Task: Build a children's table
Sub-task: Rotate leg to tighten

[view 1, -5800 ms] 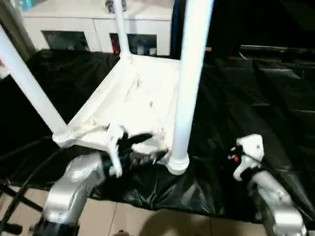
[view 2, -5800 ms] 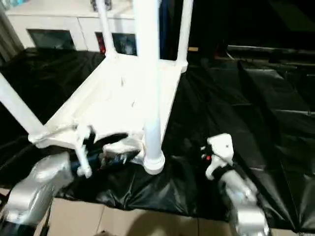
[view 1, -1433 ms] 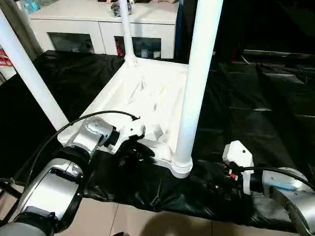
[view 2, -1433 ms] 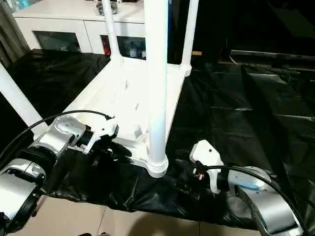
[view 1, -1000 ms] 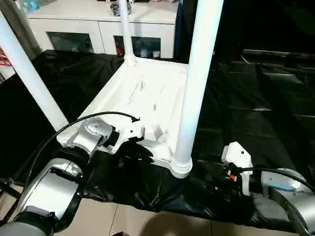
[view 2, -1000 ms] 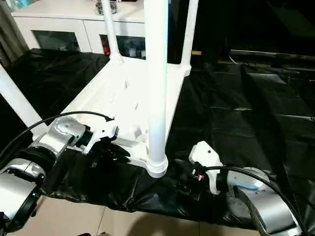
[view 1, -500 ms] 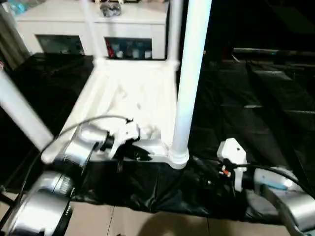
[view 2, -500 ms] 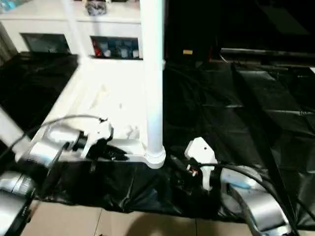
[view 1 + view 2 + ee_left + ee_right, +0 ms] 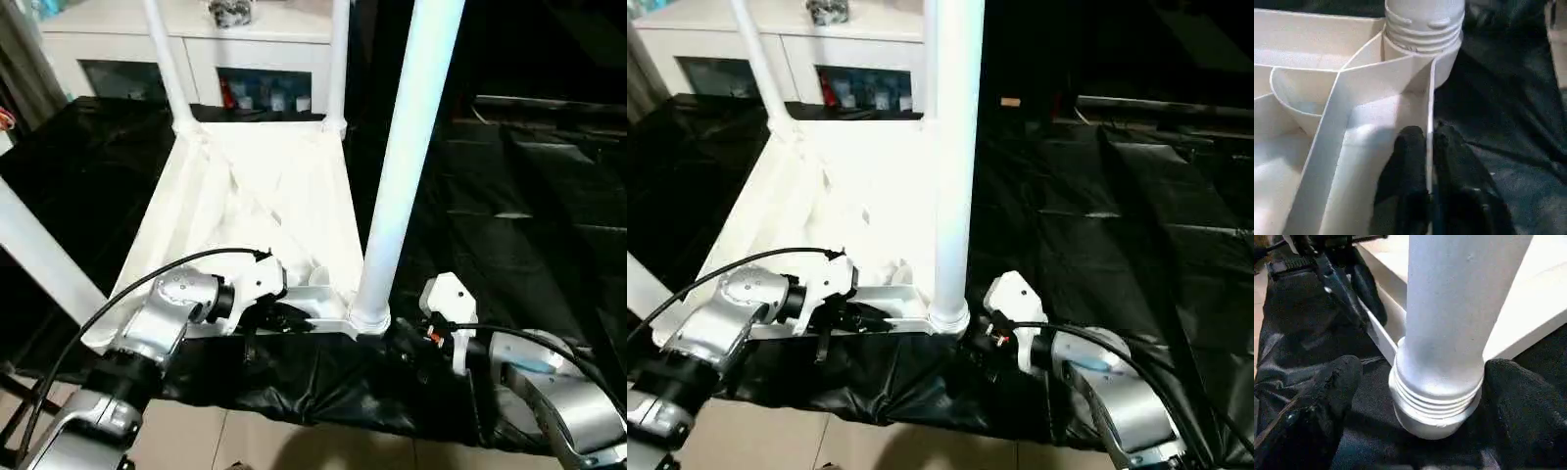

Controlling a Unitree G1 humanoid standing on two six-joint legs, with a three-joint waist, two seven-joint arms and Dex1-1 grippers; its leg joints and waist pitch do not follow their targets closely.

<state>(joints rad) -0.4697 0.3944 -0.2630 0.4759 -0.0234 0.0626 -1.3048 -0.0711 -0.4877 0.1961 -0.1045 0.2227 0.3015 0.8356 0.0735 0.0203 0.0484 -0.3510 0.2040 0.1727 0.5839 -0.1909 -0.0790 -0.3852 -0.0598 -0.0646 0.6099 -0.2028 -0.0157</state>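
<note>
The children's table [image 9: 265, 196] lies upside down on the black sheet, all white, with its legs pointing up. The near right leg [image 9: 407, 166] rises from its corner socket [image 9: 1435, 406]. My left gripper [image 9: 289, 318] is at the near rim. In the left wrist view its black fingers [image 9: 1408, 161] stand one on each side of the thin rim wall [image 9: 1429, 112], shut on it. My right gripper [image 9: 1435, 382] is open, with one finger [image 9: 1332, 387] on each side of the near right leg's ribbed base.
The big black-sheeted table [image 9: 509, 196] stretches away to the right. Its front edge runs nearer me than my grippers, with tiled floor [image 9: 294, 450] below. A white cabinet with glass doors [image 9: 265, 39] stands behind. A black cable [image 9: 118, 294] loops over my left forearm.
The view has shifted. The children's table has turned a little on the sheet, still in my left gripper. My right gripper has moved in from the right and now straddles the near right leg's base.
</note>
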